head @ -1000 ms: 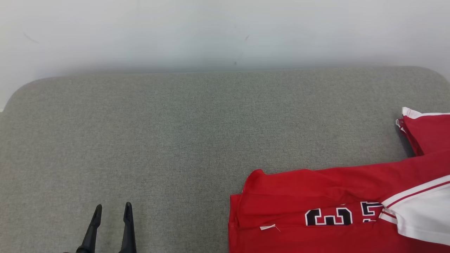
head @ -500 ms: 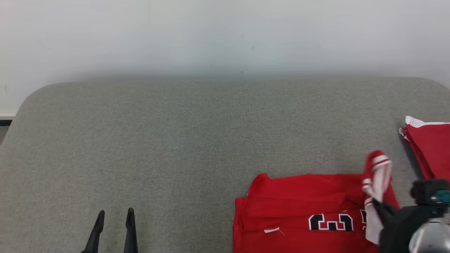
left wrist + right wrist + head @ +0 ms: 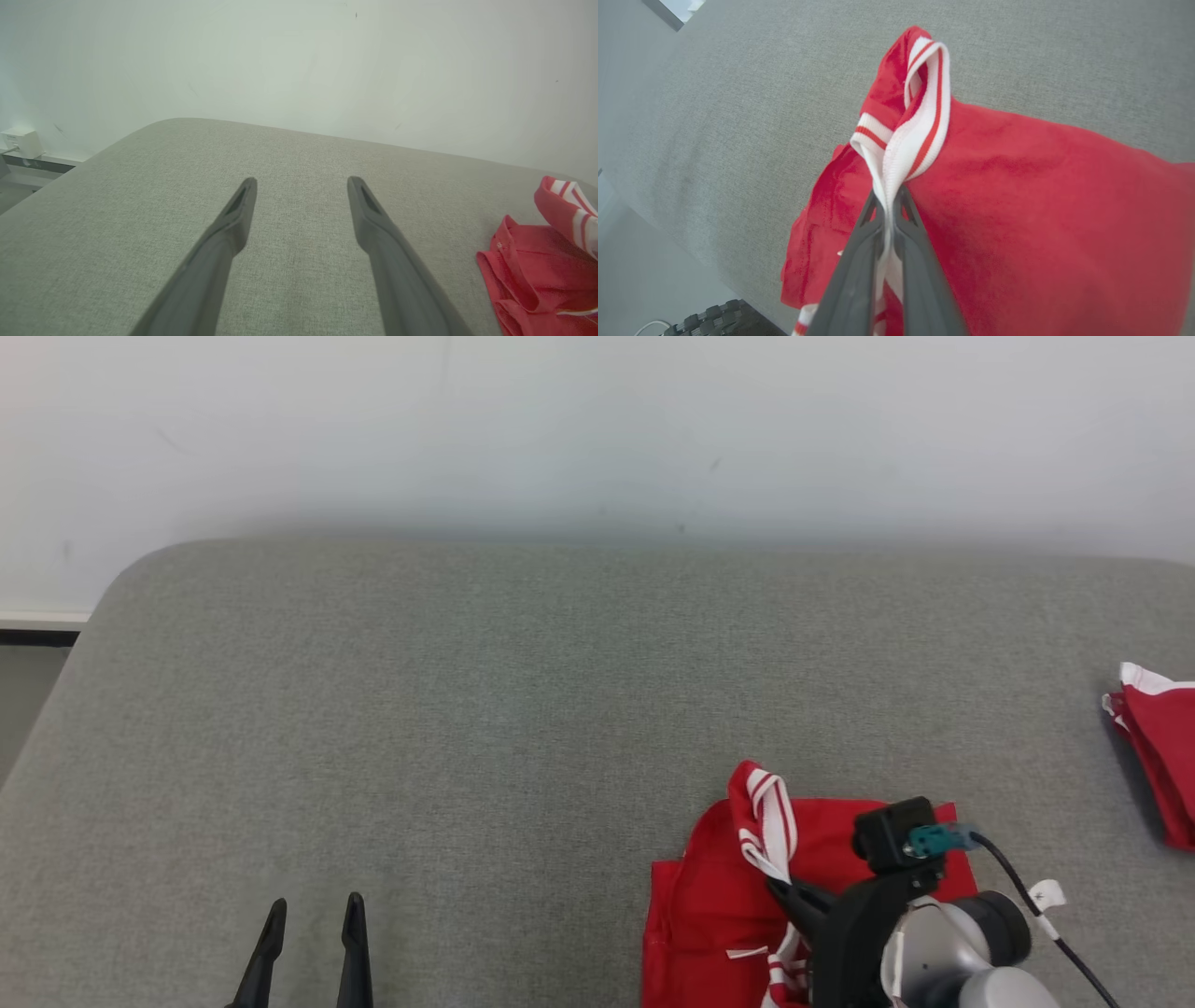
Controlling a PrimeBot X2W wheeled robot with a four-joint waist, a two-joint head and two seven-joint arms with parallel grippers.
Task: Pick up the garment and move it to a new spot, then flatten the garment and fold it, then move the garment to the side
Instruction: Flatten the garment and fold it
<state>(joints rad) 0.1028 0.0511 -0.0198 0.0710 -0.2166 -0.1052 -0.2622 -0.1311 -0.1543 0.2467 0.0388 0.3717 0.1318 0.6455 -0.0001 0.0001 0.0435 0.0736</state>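
The red garment (image 3: pixel 709 896) lies bunched at the near edge of the grey cushion (image 3: pixel 467 709); it also shows red in the left wrist view (image 3: pixel 537 261) and the right wrist view (image 3: pixel 1041 210). My right gripper (image 3: pixel 777 887) is shut on its white-and-red striped trim (image 3: pixel 924 102), which loops up above the closed fingertips (image 3: pixel 887 196), held over the garment's left part. Far to the left, my left gripper (image 3: pixel 316 902) hovers open over bare cushion with nothing between its fingers (image 3: pixel 302 182).
Another red cloth with a white edge (image 3: pixel 1158 756) lies at the cushion's far right. A pale wall (image 3: pixel 597 429) backs the cushion. The cushion's rounded left corner drops to the floor (image 3: pixel 19 709). A dark woven object (image 3: pixel 705 317) sits below the near edge.
The camera has shifted. My right gripper came into view and carried the striped trim leftward over the garment, folding it over so the number is covered. The left gripper stays open in place.
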